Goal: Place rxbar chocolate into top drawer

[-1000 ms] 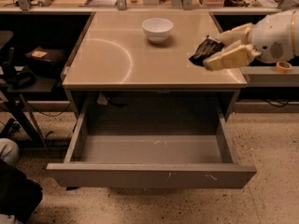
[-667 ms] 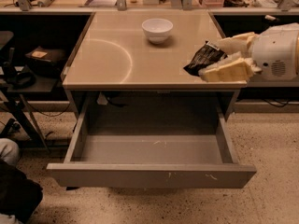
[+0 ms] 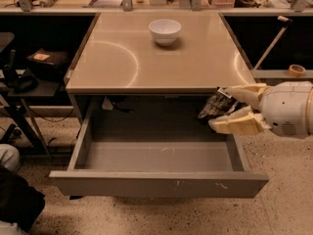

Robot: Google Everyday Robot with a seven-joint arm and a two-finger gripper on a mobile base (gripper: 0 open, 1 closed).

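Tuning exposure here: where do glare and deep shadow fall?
Camera view: curved glare arcs cross the tabletop; the white bowl casts a shadow; the top drawer is dark at the rear, where the gripper, at its right, holds the rxbar chocolate.

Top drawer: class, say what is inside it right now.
A small white thing and a dark strip show at the left rear inside the top drawer; the rest of the floor in view is bare and scuffed. The hand, shut on the rxbar chocolate, hangs over its right rear part and covers that corner, so what lies there is unseen.
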